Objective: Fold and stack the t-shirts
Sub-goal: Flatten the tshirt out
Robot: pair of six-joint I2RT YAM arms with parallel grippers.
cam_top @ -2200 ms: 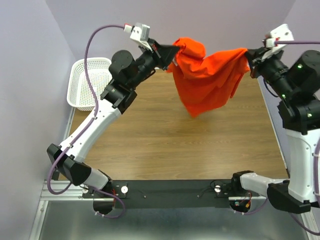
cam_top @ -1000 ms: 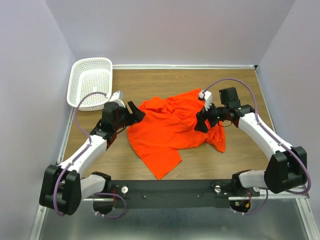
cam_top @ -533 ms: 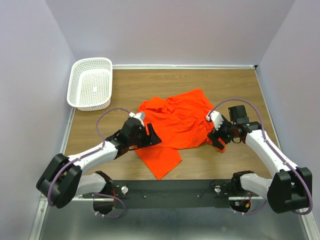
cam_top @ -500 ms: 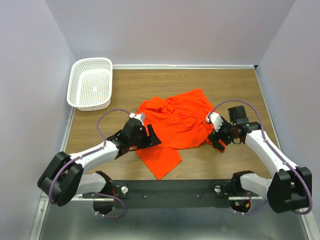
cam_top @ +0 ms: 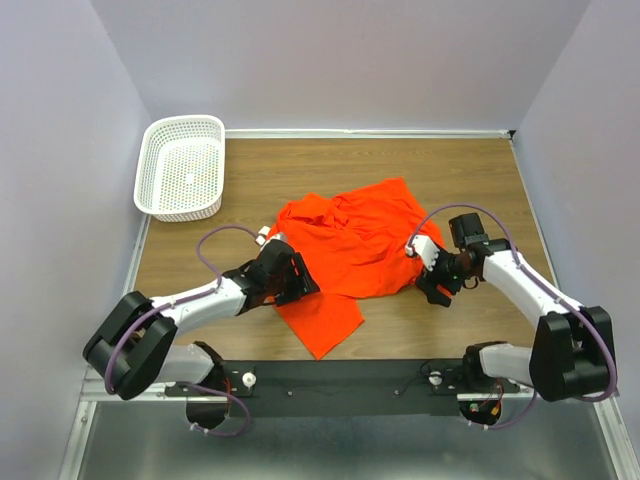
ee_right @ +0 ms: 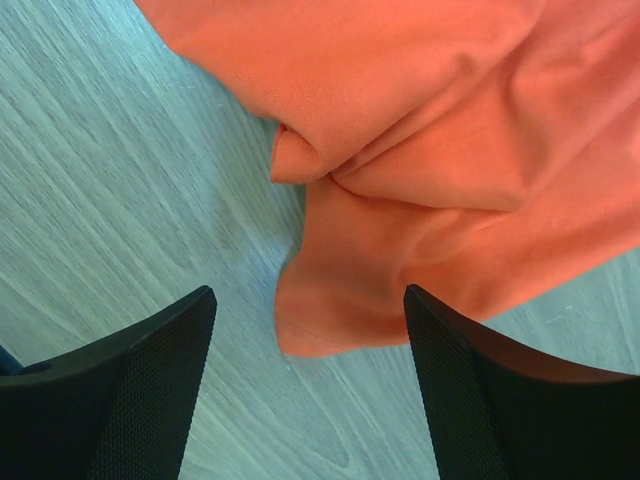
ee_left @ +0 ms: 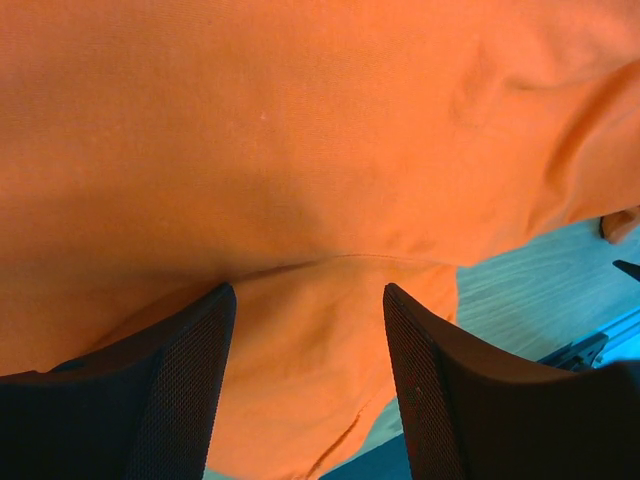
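The orange-red t-shirt (cam_top: 350, 245) lies crumpled on the wooden table (cam_top: 300, 170), one flap reaching toward the near edge. My left gripper (cam_top: 290, 285) is low at the shirt's near-left side, jaws open with fabric (ee_left: 310, 200) lying between and beyond them. My right gripper (cam_top: 432, 283) is at the shirt's right corner, jaws open. A rounded fold of cloth (ee_right: 340, 300) lies on the wood between its fingers (ee_right: 150, 380), untouched by either.
A white mesh basket (cam_top: 183, 166) stands at the far left corner of the table. Purple walls close in left, back and right. A black rail (cam_top: 340, 380) runs along the near edge.
Both arms have come down from holding the shirt in the air; the shirt now lies on the table. Both grippers moved nearer and opened.
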